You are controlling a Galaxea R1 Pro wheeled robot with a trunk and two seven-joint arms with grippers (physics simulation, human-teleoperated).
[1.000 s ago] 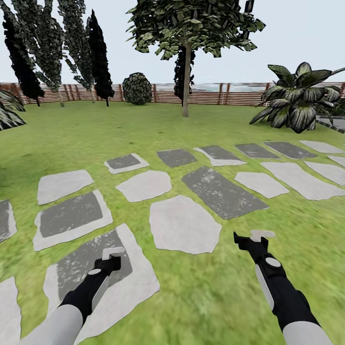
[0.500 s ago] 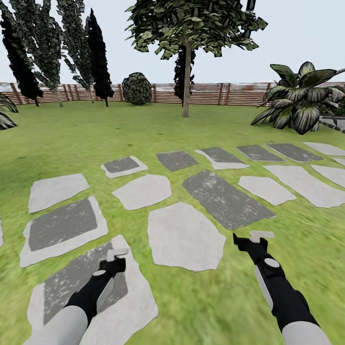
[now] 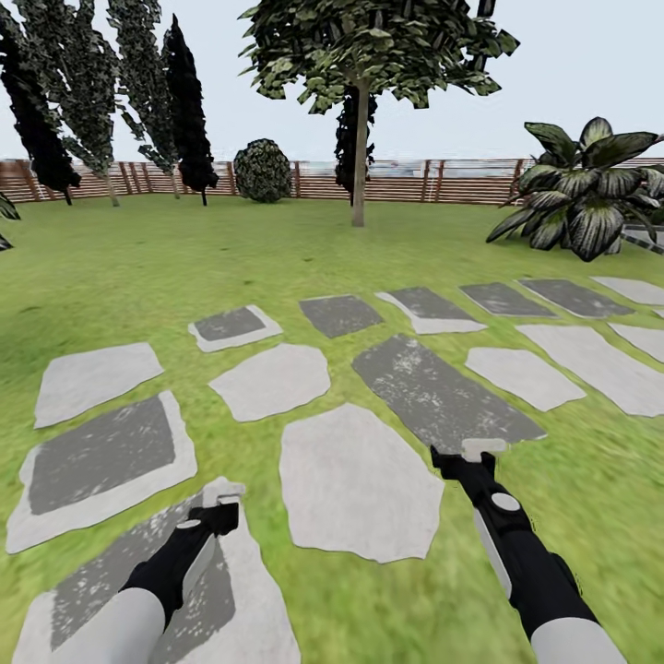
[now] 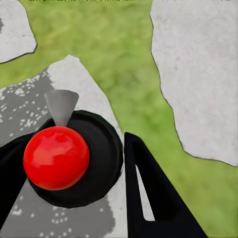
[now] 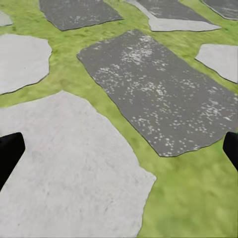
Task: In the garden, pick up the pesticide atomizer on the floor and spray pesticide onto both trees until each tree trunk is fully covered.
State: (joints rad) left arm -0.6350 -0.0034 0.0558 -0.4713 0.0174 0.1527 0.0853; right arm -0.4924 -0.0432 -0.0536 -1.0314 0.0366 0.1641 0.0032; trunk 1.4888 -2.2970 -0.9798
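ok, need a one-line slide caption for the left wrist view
Left gripper closed on a red-topped black object above grey stepping stones and grass lawn.

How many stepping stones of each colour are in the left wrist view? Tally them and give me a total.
Pale grey flat stepping stone: 1
Dark grey speckled stepping stones with a pale rim: 2
Total: 3
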